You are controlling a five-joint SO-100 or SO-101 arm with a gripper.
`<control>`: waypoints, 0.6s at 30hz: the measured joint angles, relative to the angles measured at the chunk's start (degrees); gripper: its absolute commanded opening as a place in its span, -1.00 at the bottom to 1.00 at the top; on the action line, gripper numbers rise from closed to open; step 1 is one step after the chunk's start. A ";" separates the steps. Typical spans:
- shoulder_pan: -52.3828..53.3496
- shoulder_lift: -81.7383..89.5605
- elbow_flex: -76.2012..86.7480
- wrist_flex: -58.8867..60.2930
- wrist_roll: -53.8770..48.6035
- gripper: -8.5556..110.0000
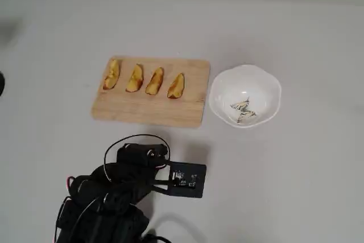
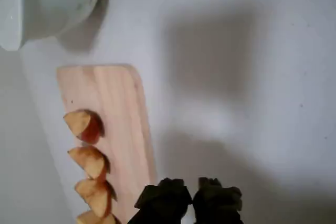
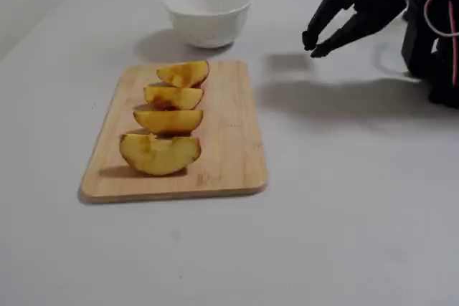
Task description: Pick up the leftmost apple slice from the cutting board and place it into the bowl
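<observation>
The cutting board holds four apple slices in a row. The leftmost apple slice lies at the board's left end in the overhead view, nearest the camera in the fixed view, and at the bottom edge of the wrist view. The white bowl stands empty just right of the board, and it also shows in the fixed view. My gripper hangs above the bare table, well away from the board, empty, with its fingertips together. It also shows in the wrist view and the overhead view.
The folded black arm with its cables and the wrist camera module fill the bottom of the overhead view. A white tabletop surrounds the board and bowl.
</observation>
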 measured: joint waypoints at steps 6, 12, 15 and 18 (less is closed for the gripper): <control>0.00 0.00 0.00 0.00 0.00 -0.80; -3.60 0.00 0.00 0.00 -3.87 -0.80; -3.87 0.00 0.00 0.00 -4.57 -0.80; -5.01 0.00 0.97 -1.32 -5.27 -0.80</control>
